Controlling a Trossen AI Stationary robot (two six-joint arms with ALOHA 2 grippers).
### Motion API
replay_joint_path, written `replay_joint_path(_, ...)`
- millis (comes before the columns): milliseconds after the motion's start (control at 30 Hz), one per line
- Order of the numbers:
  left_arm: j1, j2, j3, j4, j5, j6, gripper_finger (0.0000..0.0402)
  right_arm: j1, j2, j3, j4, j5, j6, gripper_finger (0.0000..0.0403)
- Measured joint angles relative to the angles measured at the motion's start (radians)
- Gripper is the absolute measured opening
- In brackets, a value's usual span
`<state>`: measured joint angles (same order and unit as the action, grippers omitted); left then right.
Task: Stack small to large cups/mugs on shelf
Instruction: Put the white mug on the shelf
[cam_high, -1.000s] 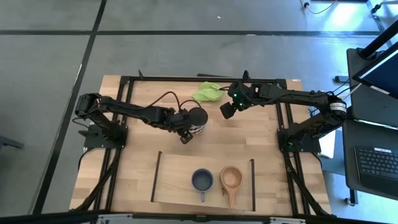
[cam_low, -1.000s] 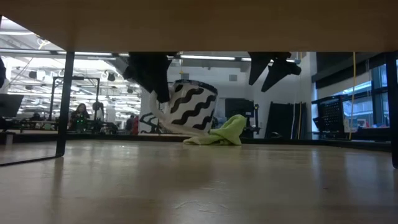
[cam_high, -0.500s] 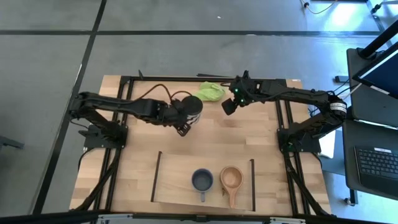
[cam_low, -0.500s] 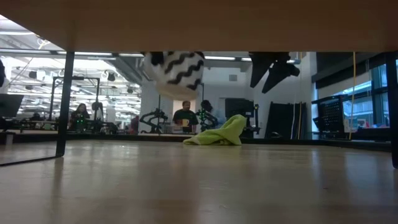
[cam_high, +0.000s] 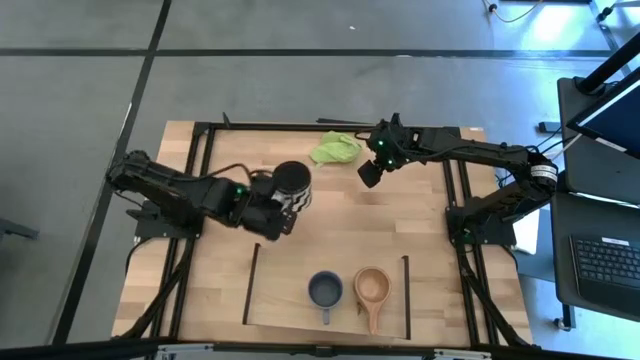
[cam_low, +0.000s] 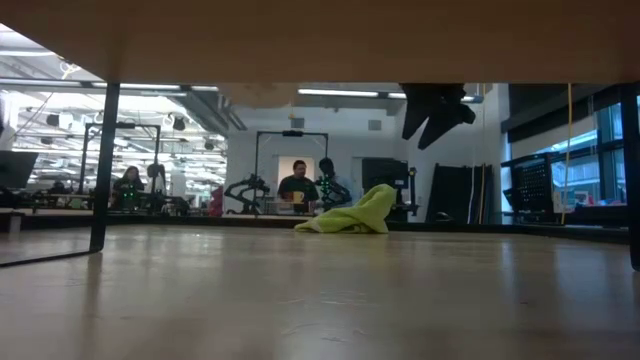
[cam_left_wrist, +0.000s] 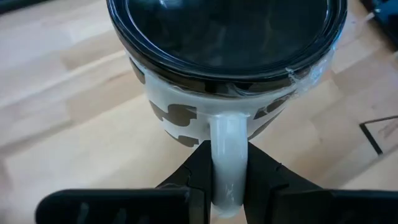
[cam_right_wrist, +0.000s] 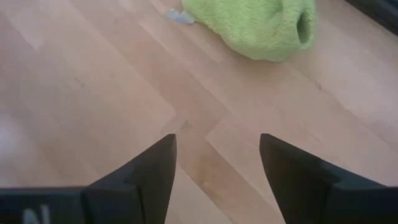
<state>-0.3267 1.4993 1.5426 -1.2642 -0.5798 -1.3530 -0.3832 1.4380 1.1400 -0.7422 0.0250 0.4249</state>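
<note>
The white mug with dark wavy marks and a dark inside (cam_high: 291, 181) hangs above the tabletop left of centre, held by my left gripper (cam_high: 274, 205); it also shows in the left wrist view (cam_left_wrist: 224, 43). The blue-grey mug (cam_high: 325, 290) and the tan wooden cup (cam_high: 372, 286) stand upright side by side on the light-wood shelf board (cam_high: 280, 295) near the front edge. My right gripper (cam_high: 367, 174) hovers open and empty at the far side, next to the lime-green cloth (cam_high: 336, 149); it shows open in its wrist view (cam_right_wrist: 214, 168). My left gripper pinches the white mug's handle (cam_left_wrist: 228, 163) between its two fingers, one on each side of the loop. The fingers slant down from the table's left-near side. The mug is lifted clear of the table, about upright, its mouth up.
The green cloth (cam_low: 355, 214) lies on the tabletop at the far side, beside my right gripper (cam_low: 436, 106). Black frame bars (cam_high: 200, 170) run along the table's sides. Bare tabletop lies between the mug and the shelf. People show in the room beyond (cam_low: 297, 186).
My left gripper has lifted the white mug off the table, up out of the low view, and carried it toward the table's left edge. The mug, tilted a second ago, now sits about upright. My right gripper has barely moved.
</note>
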Motion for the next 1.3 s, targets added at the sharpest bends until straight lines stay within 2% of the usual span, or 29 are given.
replay_joint_path(100, -0.062, 0.01, 0.045, -0.06, -0.007, -0.09, 0.0047, 0.0, 0.0, 0.0, 0.0, -0.001, -0.017, 0.0232)
replay_joint_path(333, -0.207, 0.054, 0.134, -0.065, 0.002, -0.178, 0.0047, 0.0, -0.001, 0.0, 0.001, -0.009, -0.011, 0.0232)
replay_joint_path(767, -0.479, 0.226, 0.279, -0.163, 0.017, -0.475, 0.0047, 0.036, -0.001, 0.0, -0.012, -0.028, 0.043, 0.0232)
replay_joint_path(1033, -0.528, 0.317, 0.368, -0.169, 0.009, -0.516, 0.0047, 0.055, -0.001, 0.0, -0.019, -0.028, 0.09, 0.0232)
replay_joint_path(1300, -0.559, 0.346, 0.373, -0.187, 0.013, -0.602, 0.0047, 0.055, -0.001, 0.0, -0.026, -0.027, 0.09, 0.0232)
